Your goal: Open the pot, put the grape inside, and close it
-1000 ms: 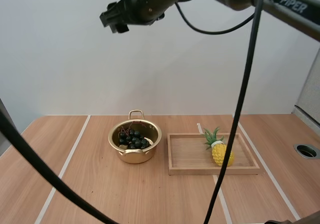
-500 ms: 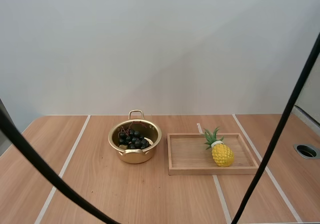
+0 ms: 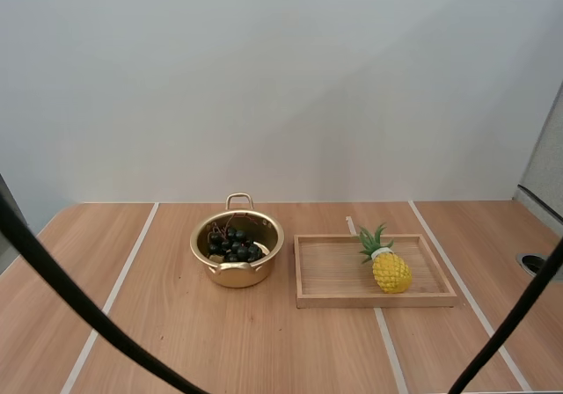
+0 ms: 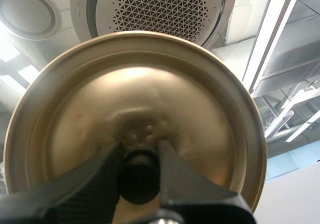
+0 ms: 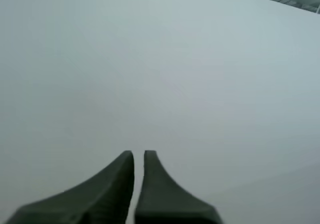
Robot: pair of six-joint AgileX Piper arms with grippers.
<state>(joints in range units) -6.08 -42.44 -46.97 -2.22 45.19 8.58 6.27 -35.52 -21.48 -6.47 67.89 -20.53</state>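
Observation:
The gold pot [image 3: 237, 246] stands uncovered on the table, left of centre in the high view, with a bunch of dark grapes [image 3: 232, 244] lying inside it. The gold lid [image 4: 135, 99] is held up in the air in the left wrist view. My left gripper [image 4: 140, 149] is shut on the lid's black knob [image 4: 138, 176], one finger on each side. My right gripper [image 5: 138, 155] points at a plain grey wall, its two fingers drawn together with only a thin slit between them and nothing in it.
A wooden tray [image 3: 334, 275] lies to the right of the pot with a yellow toy pineapple [image 3: 389, 269] on it. White tape lines run across the wooden tabletop [image 3: 176, 341].
The arm that reached across the top of the high view a second ago has swung out of it. The pot, grapes, tray and pineapple have not moved.

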